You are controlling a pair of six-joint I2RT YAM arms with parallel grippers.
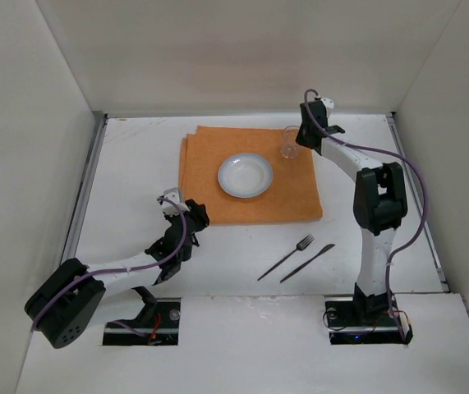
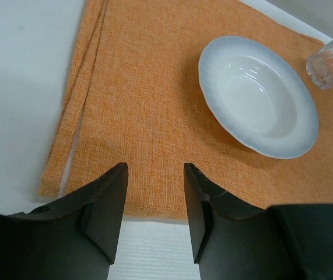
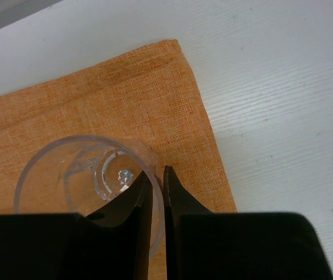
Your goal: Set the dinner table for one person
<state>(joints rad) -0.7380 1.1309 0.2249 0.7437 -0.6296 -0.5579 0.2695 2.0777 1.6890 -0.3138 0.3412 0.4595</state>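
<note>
White table | left gripper jaws apart | right gripper pinching glass rim, near side hidden by fingers

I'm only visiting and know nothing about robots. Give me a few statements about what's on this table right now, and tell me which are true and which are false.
1. The plate sits on the orange mat. True.
2. The fork and knife lie on the mat beside the plate. False: both lie on the bare dinner table, off the mat's near edge.
3. The right gripper has its jaws shut on the rim of the glass. True.
4. The left gripper holds a spoon in its jaws. False: they stand open and empty, by the mat's near edge.
5. The glass lies tipped over. False: it stands upright at the mat's far right corner.
</note>
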